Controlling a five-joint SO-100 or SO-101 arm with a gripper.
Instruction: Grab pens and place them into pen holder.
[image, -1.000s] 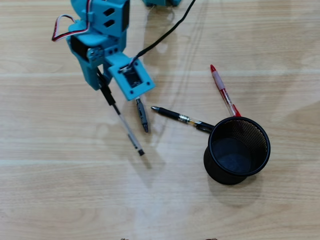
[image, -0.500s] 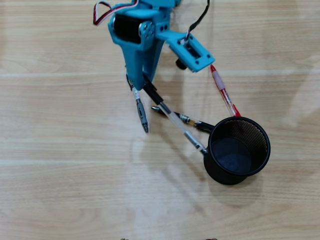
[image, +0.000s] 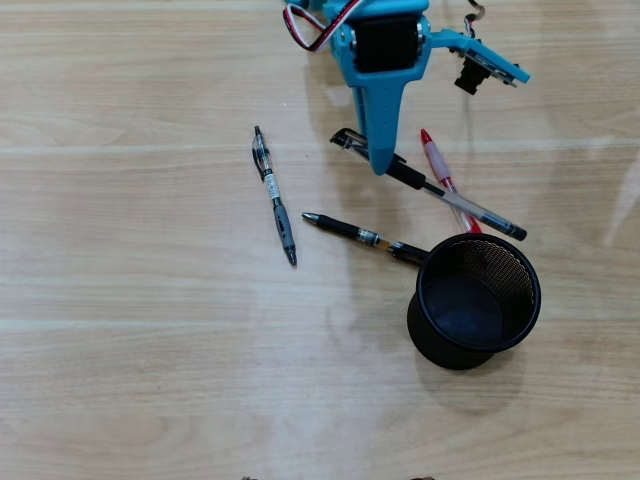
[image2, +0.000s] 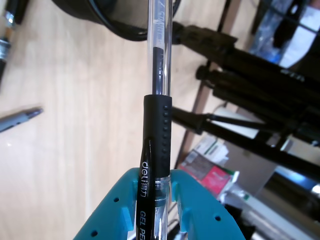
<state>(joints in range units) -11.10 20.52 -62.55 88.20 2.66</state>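
My teal gripper (image: 378, 162) is shut on a clear gel pen with a black grip (image: 455, 200), near its cap end. In the wrist view the pen (image2: 158, 125) runs straight up from between the jaws (image2: 159, 186) toward the holder. The black mesh pen holder (image: 430, 335) stands upright at lower right, and its rim shows at the top of the wrist view (image2: 116, 27). A red pen (image: 436, 160) lies under the held pen. Two more black pens lie on the table, one at the left (image: 273, 195) and one (image: 360, 234) touching the holder.
The wooden table (image: 150, 350) fills the overhead view. A small camera module (image: 470, 78) hangs off the arm at upper right. In the wrist view, black tripod legs (image2: 250, 55) and clutter stand beyond the table's edge on the right. A pen tip (image2: 20, 119) shows at the left.
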